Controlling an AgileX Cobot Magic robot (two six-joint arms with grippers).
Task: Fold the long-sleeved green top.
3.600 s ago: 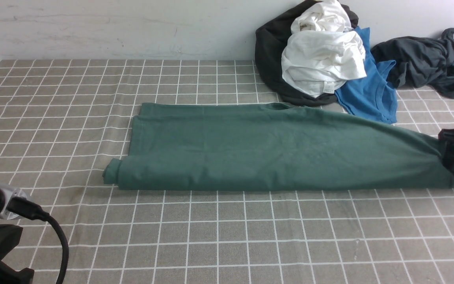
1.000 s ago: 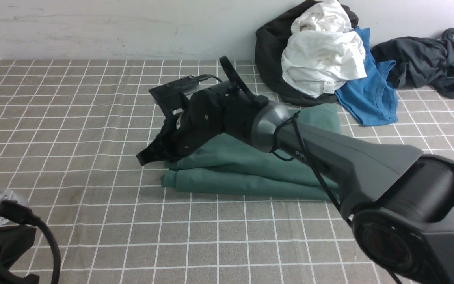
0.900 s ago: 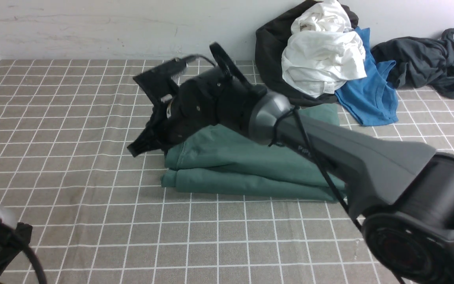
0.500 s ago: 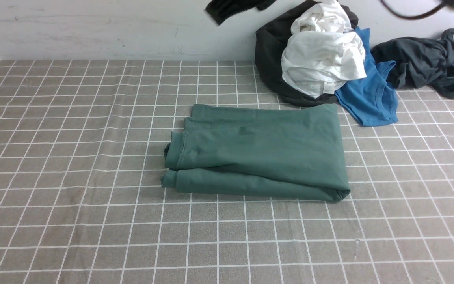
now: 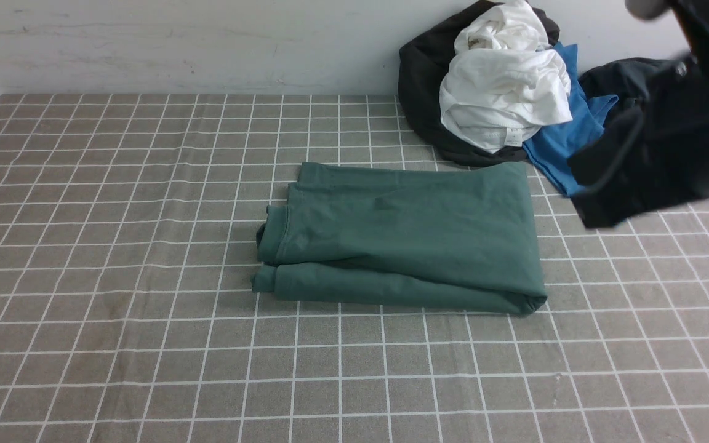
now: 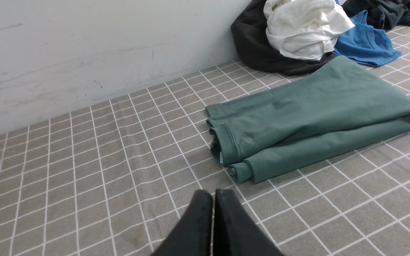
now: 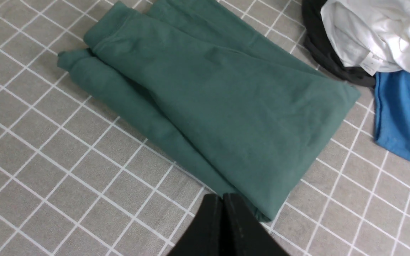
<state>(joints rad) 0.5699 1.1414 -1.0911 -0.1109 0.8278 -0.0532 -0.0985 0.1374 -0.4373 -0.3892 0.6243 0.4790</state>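
You see the green long-sleeved top (image 5: 400,237) lying alone in the middle of the checked tablecloth (image 5: 114,184). It is a compact rectangle of stacked layers, with the thick rolled edge toward the robot. Neither arm touches it.

The right gripper (image 7: 222,204) is high up, off to the right of the bundle, with its fingers pressed together and holding nothing. The left gripper (image 6: 213,201) is also closed and empty, off to the near left, well away from the garment.

In the front view, the right arm (image 5: 650,166) is a blurred dark shape at the right side, in front of the blue T-shirt (image 5: 567,151) and the dark navy garment (image 5: 505,92).

A few seconds earlier the top was a long band stretching across the table, with the right gripper at its far right end. A second ago that arm reached across the bundle, laying the end over to the left. Now it has let go and swung away. The bundle has not shifted in the last half second.

The fold looks finished (the layers are slightly uneven at the left edge), so little seems left beyond parking the arms.
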